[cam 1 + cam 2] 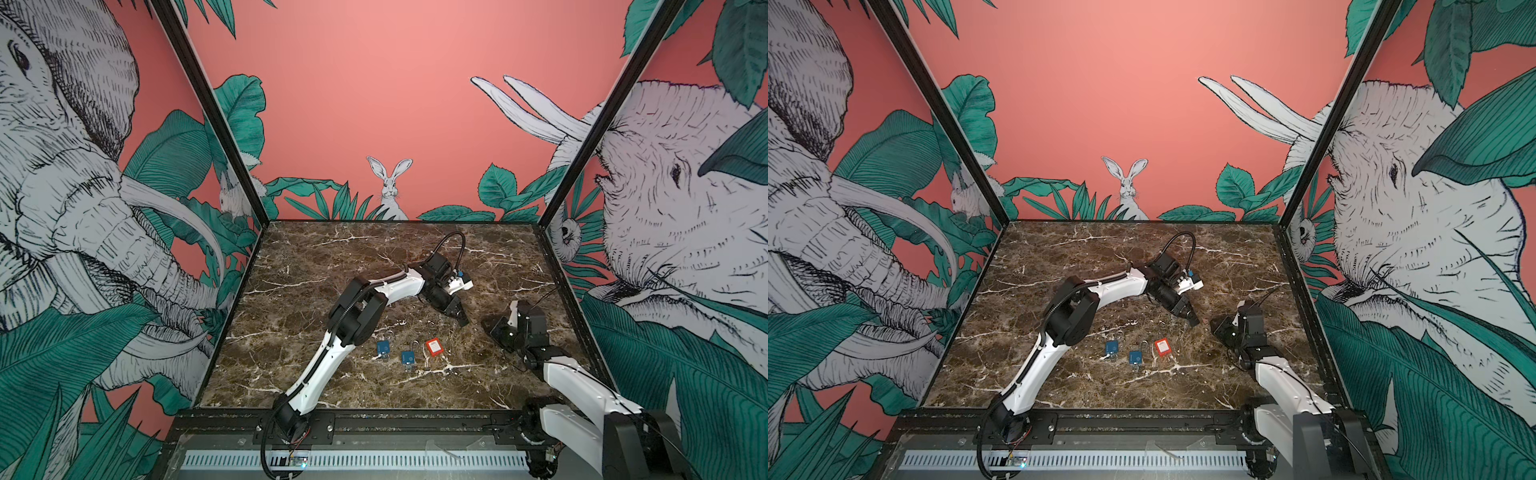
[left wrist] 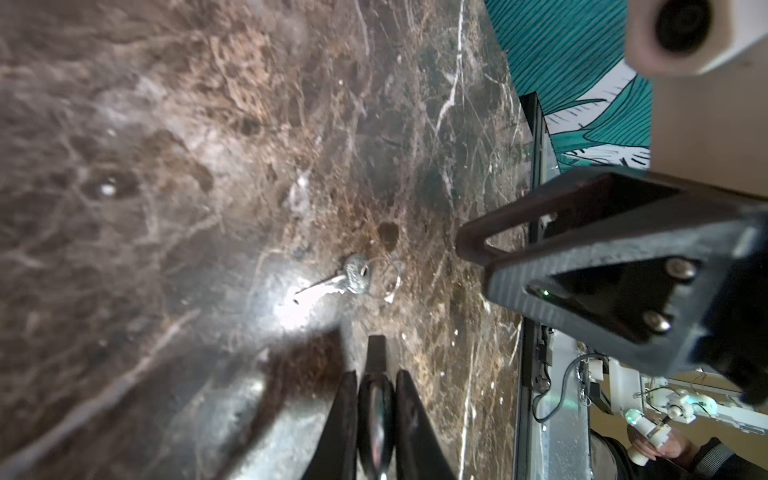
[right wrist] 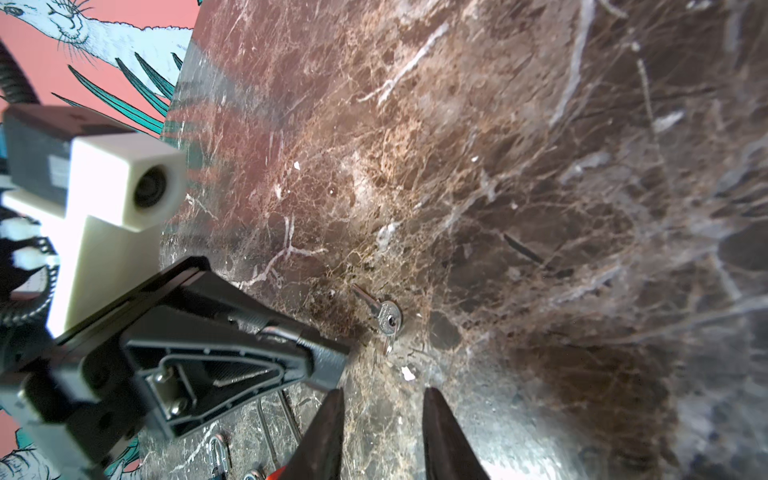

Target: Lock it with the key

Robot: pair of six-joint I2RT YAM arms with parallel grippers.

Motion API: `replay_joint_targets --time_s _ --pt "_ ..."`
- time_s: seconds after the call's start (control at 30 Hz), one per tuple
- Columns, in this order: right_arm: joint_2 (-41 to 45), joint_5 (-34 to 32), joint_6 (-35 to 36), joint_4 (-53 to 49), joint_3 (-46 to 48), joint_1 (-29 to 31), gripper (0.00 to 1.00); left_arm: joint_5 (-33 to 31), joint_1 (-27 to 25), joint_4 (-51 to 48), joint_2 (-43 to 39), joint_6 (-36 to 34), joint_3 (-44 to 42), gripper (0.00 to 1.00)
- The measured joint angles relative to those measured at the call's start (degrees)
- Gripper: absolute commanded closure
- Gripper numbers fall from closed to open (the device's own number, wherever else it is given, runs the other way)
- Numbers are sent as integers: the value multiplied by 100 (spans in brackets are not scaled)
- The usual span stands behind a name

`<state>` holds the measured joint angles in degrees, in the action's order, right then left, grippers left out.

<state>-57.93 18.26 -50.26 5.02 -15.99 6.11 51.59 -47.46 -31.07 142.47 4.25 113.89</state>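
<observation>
lying on the table [image 3: 540,166], key [image 3: 384,318], left gripper [image 3: 336,357] pressed together just beside it, right gripper [image 3: 384,391] spread

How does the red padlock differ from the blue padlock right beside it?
The red padlock carries a white label; the blue padlock shows only a small pale dot. The red padlock lies nearer the right arm, the blue padlock mid-row. Both lie flat on the marble table, untouched.
</observation>
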Motion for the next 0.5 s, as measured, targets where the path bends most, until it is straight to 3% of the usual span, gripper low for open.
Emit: replay_joint_targets --time_s 0.17,0.33,0.37,0.5 --pt "-7 68 17 9 0 -2 62 -13 -2 -240 184 -68 286 74" --pt "-17 129 35 22 0 0 60 -188 -2 -466 426 -133 861 60" --pt "-17 146 35 20 0 0 60 -238 -2 -511 472 -138 988 46" --pt "2 173 76 -28 0 0 60 -444 42 -669 573 -175 1342 38"
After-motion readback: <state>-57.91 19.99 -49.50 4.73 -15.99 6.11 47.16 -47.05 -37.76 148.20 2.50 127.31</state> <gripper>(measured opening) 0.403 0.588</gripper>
